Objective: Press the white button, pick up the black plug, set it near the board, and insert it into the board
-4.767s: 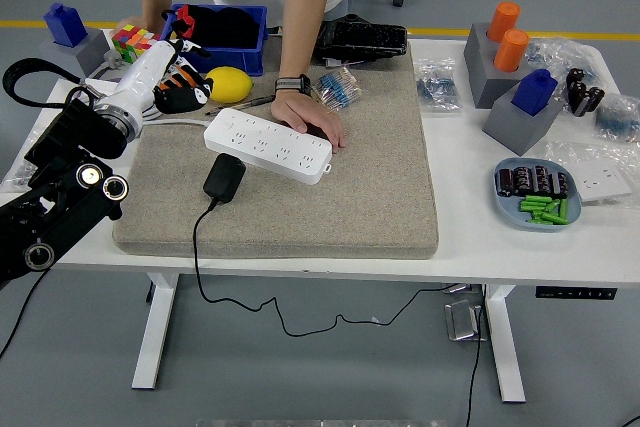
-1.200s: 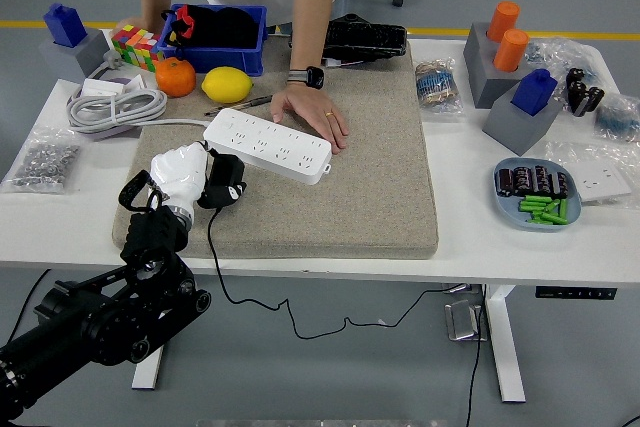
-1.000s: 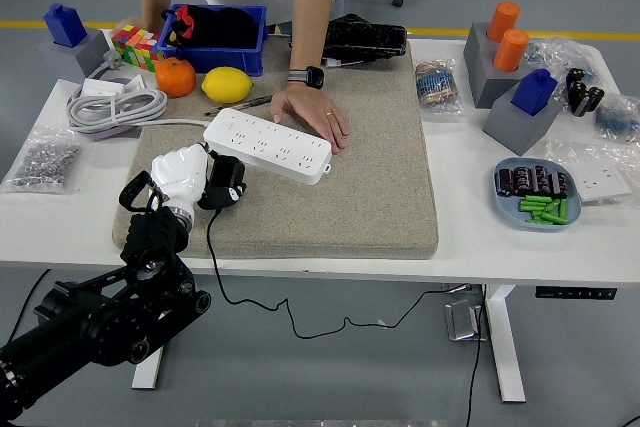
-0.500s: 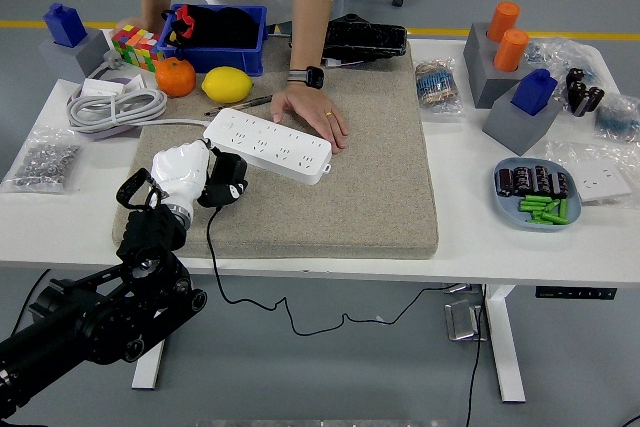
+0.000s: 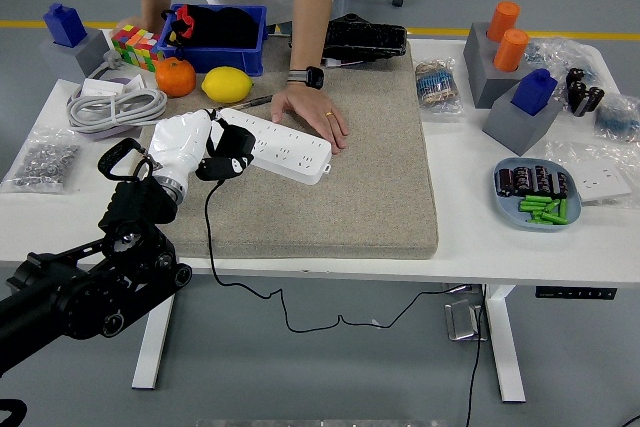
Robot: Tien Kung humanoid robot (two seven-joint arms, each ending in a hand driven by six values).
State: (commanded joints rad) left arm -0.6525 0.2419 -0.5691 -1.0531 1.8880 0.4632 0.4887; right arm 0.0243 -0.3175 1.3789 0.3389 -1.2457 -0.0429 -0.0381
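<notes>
The white power strip (image 5: pixel 285 148) lies slantwise on the beige mat (image 5: pixel 340 197). My left hand (image 5: pixel 205 150), white at the end of a black arm, is shut on the black plug (image 5: pixel 230 156) and holds it over the strip's left end. The plug's black cable (image 5: pixel 212 247) hangs down over the table's near edge. A person's hand (image 5: pixel 315 117) rests flat on the mat against the strip's far right end. My right hand is out of view.
An orange (image 5: pixel 175 76), a lemon (image 5: pixel 227 84) and a blue bin (image 5: pixel 220 35) stand behind the strip. A coiled grey cable (image 5: pixel 115 107) lies at the left. Grey blocks (image 5: pixel 520 107) and a blue dish (image 5: pixel 538 194) sit at the right.
My left hand has lifted the plug and carried it up and slightly right, from the mat in front of the strip to over the strip's left end. The person's hand has stayed put.
</notes>
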